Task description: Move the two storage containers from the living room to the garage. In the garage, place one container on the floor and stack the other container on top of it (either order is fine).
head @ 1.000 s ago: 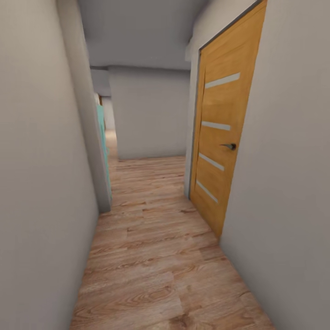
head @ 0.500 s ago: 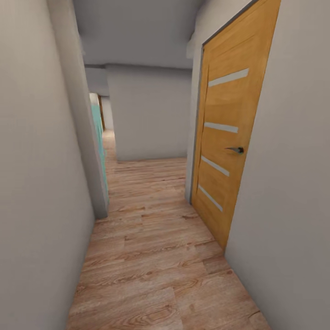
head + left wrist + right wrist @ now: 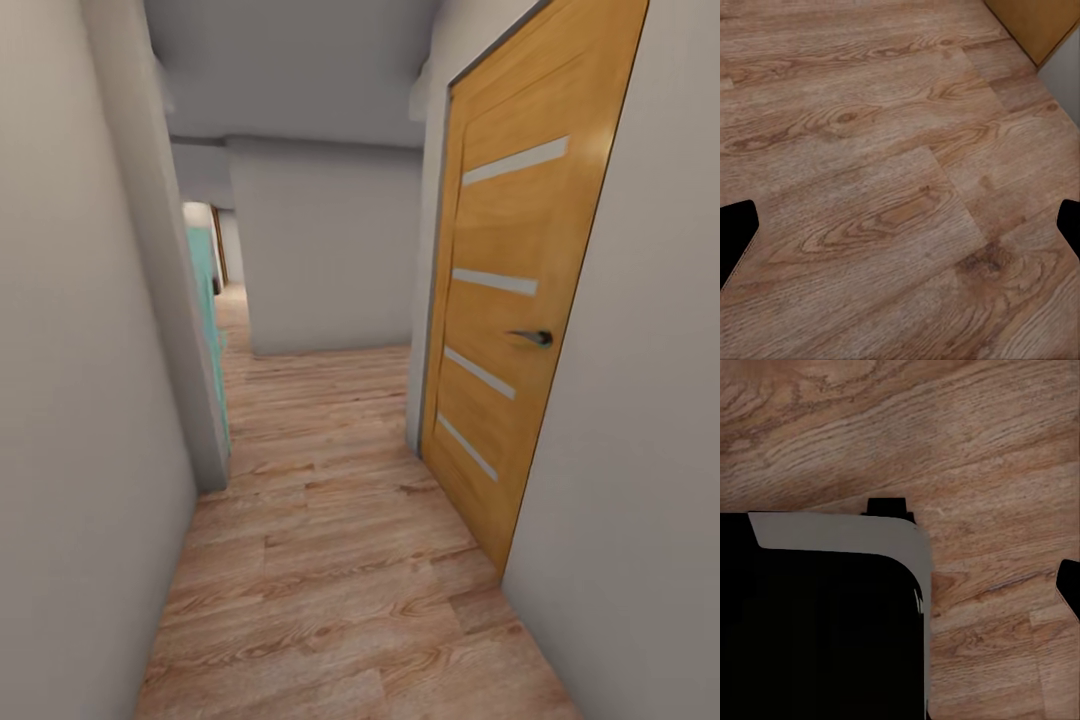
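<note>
While the robot stands in a narrow corridor, none of the storage containers is in sight.

Left wall [image 3: 70, 400]: plain pale grey, running up to a corner with a teal panel [image 3: 205, 300] just past it.
Wood-plank floor [image 3: 330, 540]: light brown, running ahead to a grey end wall [image 3: 325, 250].
Door [image 3: 510, 300]: orange wood, shut, with pale strips and a dark handle [image 3: 535, 338].
Left gripper [image 3: 900, 232]: two dark fingertips [image 3: 735, 232] at opposite edges of its wrist view, spread wide, nothing between them (bare planks below).
Right gripper: one dark fingertip [image 3: 1069, 589] shows over the planks, beside a black and grey body [image 3: 817, 615]; how far it is parted, I cannot tell.
</note>
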`<state>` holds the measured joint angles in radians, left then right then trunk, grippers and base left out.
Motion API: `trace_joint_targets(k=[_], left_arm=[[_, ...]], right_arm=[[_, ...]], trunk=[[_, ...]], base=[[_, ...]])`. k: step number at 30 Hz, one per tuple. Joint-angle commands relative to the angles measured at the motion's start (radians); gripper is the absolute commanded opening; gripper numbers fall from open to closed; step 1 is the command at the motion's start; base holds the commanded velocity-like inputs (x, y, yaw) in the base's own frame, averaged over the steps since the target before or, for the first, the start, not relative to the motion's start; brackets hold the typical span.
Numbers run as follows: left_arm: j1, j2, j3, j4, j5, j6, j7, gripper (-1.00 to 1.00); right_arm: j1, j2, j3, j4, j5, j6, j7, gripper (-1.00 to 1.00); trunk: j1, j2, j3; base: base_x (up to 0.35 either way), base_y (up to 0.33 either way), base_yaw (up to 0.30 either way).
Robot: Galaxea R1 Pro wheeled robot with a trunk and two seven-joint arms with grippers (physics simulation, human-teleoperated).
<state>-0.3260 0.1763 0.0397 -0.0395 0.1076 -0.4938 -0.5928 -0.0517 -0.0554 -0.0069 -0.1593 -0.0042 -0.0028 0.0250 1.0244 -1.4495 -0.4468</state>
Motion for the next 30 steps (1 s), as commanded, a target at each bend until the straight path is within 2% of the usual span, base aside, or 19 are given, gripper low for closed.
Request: trace_joint_targets(k=[1, 14, 30], left_arm=[[-0.001, 0.000, 0.003, 0.001, 0.009, 0.003, -0.010, 1.00], [0.000, 0.000, 0.003, 0.001, 0.009, 0.003, -0.010, 1.00], [-0.001, 0.000, 0.003, 0.001, 0.009, 0.003, -0.010, 1.00]], right_arm=[[0.000, 0.000, -0.001, 0.000, 0.000, 0.000, 0.003, 1.00], [0.000, 0.000, -0.001, 0.000, 0.000, 0.000, 0.003, 1.00], [0.000, 0.000, -0.001, 0.000, 0.000, 0.000, 0.003, 1.00]], trunk=[[0.001, 0.000, -0.001], [0.001, 0.000, -0.001], [0.001, 0.000, -0.001]], base=[[0.347, 0.000, 0.000], [0.347, 0.000, 0.052], [0.347, 0.000, 0.204]])
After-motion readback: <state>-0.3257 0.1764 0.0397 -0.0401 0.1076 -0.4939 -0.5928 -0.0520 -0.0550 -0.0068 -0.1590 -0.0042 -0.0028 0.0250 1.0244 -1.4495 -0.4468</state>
